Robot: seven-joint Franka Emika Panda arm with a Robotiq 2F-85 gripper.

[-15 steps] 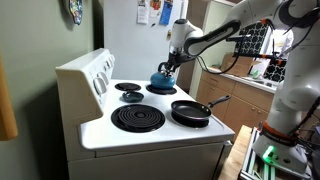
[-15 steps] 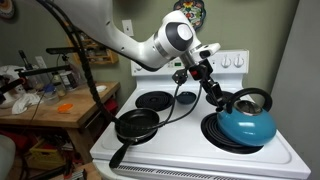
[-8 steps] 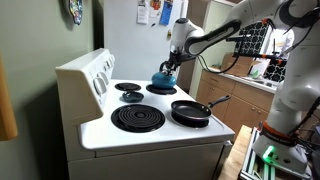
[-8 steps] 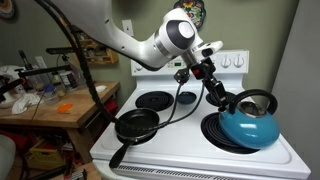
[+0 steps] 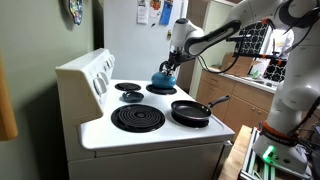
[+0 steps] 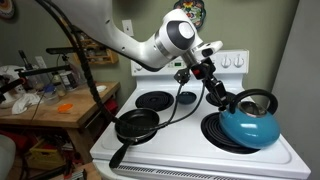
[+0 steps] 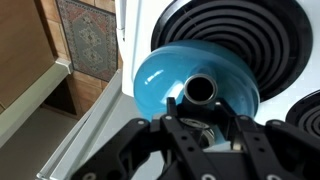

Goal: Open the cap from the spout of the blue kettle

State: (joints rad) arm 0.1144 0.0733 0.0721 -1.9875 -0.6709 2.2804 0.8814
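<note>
blue kettle [image 6: 250, 128] | on stove burner [image 6: 212, 136] | claw [image 6: 228, 102] at spout [image 7: 200, 90]

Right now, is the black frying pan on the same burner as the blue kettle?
No, the black frying pan sits apart from the blue kettle and its burner.

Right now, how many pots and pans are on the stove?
2. A blue kettle sits at one side of the stove; a black frying pan sits at the other side. None seems hidden.
</note>
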